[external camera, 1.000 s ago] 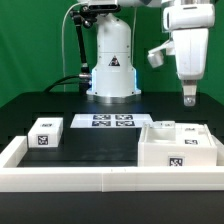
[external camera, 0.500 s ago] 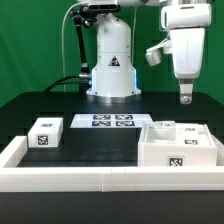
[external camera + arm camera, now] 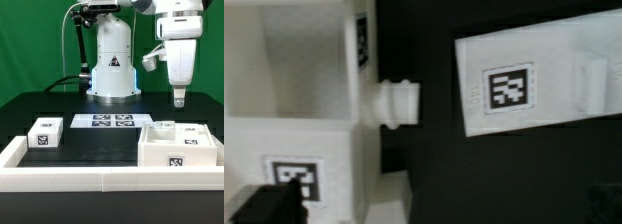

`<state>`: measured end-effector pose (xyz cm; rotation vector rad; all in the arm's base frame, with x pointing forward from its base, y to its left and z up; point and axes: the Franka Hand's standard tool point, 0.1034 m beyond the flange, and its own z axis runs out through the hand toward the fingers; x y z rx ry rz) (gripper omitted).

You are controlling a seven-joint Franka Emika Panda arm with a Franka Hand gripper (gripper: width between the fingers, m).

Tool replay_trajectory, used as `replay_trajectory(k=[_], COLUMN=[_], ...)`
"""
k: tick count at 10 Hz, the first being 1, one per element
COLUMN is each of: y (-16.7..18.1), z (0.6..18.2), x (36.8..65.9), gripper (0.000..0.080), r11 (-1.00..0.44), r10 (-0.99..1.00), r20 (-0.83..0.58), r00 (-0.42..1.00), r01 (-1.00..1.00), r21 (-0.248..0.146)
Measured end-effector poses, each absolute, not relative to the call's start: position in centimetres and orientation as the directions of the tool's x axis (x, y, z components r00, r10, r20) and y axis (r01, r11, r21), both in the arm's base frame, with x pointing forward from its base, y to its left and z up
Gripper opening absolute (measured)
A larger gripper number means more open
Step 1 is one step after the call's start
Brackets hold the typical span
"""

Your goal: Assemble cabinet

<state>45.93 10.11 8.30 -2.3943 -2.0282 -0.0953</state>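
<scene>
Jaws hang in the air above the far right end of the cabinet (image 3: 160, 152), clear of it and with nothing between them. From the exterior view the fingertips (image 3: 179, 98) read as one narrow tip, and the wrist view catches only one dark finger (image 3: 269, 205) at a corner, so I cannot tell how far apart the jaws stand

The cabinet sits on the black surface (image 3: 100, 142) at the exterior view's right, close behind the low white rail (image 3: 90, 178) that edges the front. It is the largest white box there, open at the top, with a black-and-white tag on its front wall. More tagged white faces show along its top edge, too small to sort out

A small white block (image 3: 46, 133) with a tag on its front stands well apart from the cabinet, at the exterior view's left and just inside the rail. Between the two and further back, the marker board (image 3: 112, 121) lies flat in front of the arm's white base (image 3: 112, 65)

In the wrist view a white boxy part (image 3: 295, 70) carries a tag on its lower face, and a short round stub (image 3: 397, 103) juts from its side. Across a dark gap lies a flat white tagged piece (image 3: 553, 85), near the stub but not touching it
</scene>
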Motion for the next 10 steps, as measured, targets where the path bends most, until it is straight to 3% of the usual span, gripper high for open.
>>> replay_trajectory(k=[5,6,8,10], y=[10.2,10.6,11.4,11.4], z=[8.2,7.8,6.7,5.3], x=[45.9,45.0,43.4,42.4], gripper=[0.0796,0.0796,0.0796,0.0796], r11=[-0.171,-0.164,-0.131,-0.124], r10=[0.984,0.986,0.990,0.990], r20=[0.048,0.045,0.061,0.065], r00=[0.169,0.163,0.129,0.123], r01=[0.985,0.986,0.991,0.992], r21=[0.036,0.022,0.034,0.012])
